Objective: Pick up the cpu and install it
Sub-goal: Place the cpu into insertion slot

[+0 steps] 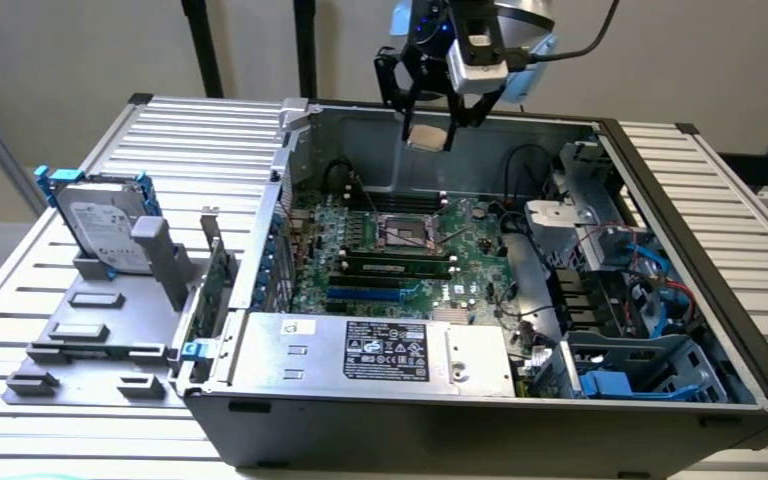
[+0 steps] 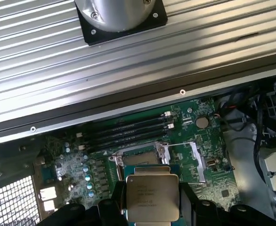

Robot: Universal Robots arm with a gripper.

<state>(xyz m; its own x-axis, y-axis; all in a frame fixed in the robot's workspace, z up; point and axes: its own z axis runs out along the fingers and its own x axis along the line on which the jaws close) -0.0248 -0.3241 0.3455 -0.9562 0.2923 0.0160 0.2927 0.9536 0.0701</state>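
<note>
One cpu sits clamped in the gripper, top centre of the exterior view. Likely light, stiff, fragile; hold it by its edges.

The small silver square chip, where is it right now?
The silver-grey square cpu hangs in the black gripper, near the exterior view's top centre, above the open dark computer case and its green motherboard.

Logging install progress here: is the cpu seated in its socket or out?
Out. The cpu is clamped in the tool, raised above the open case; the motherboard socket lies below it, apart.
</note>
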